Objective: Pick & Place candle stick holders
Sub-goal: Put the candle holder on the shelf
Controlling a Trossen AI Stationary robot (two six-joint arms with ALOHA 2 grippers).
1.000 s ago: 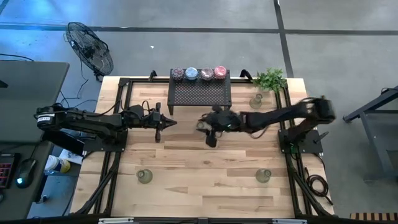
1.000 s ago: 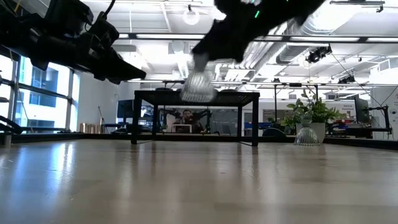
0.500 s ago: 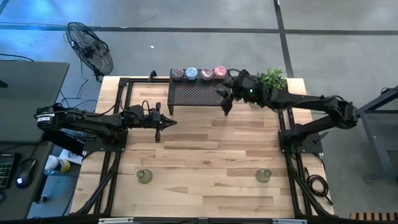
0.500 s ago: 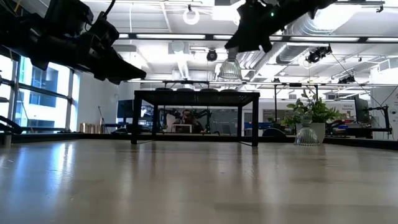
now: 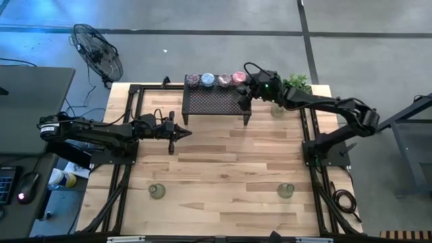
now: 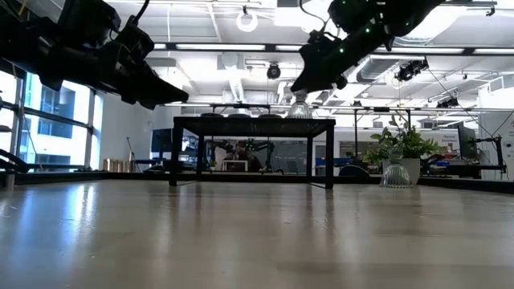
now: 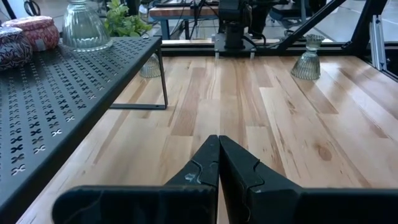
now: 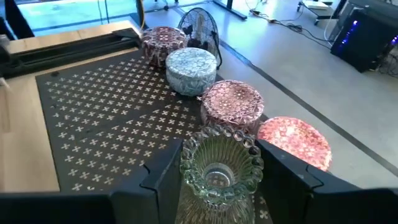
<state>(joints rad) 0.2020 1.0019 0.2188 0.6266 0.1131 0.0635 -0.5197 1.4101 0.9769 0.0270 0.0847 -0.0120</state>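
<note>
My right gripper (image 5: 245, 96) is over the right end of the black mesh rack (image 5: 216, 102), shut on a clear ribbed glass candle stick holder (image 8: 217, 165). That holder also shows in the low view (image 6: 299, 107) and the left wrist view (image 7: 84, 26). Several patterned holders, mottled purple (image 8: 163, 42), pale blue (image 8: 191, 67) and two pink (image 8: 231, 102), stand in a row along the rack's far edge. Clear holders stand on the table at near left (image 5: 156, 192), near right (image 5: 286, 190) and beside the plant (image 5: 277, 110). My left gripper (image 5: 179, 133) is shut and empty above the table's left middle. My right gripper pinches the clear holder's ribbed sides (image 8: 186, 168) between its two fingers, one on each side. The fingers slant down from above, from the table's right. The holder stands upright with its wide base (image 7: 86, 45) at the rack's top, just in front of the row of patterned holders.
A green leafy plant (image 5: 295, 85) stands at the far right corner, close behind my right arm. A black frame (image 5: 128, 135) runs round the table. The rack's near part (image 8: 106, 124) is bare mesh. Bare wood (image 5: 223, 169) lies across the table's middle.
My right gripper has carried the clear holder from above the table's middle toward the far edge, up over the rack's right end, then down to the rack's top. The holder, tilted at first, now stands upright.
</note>
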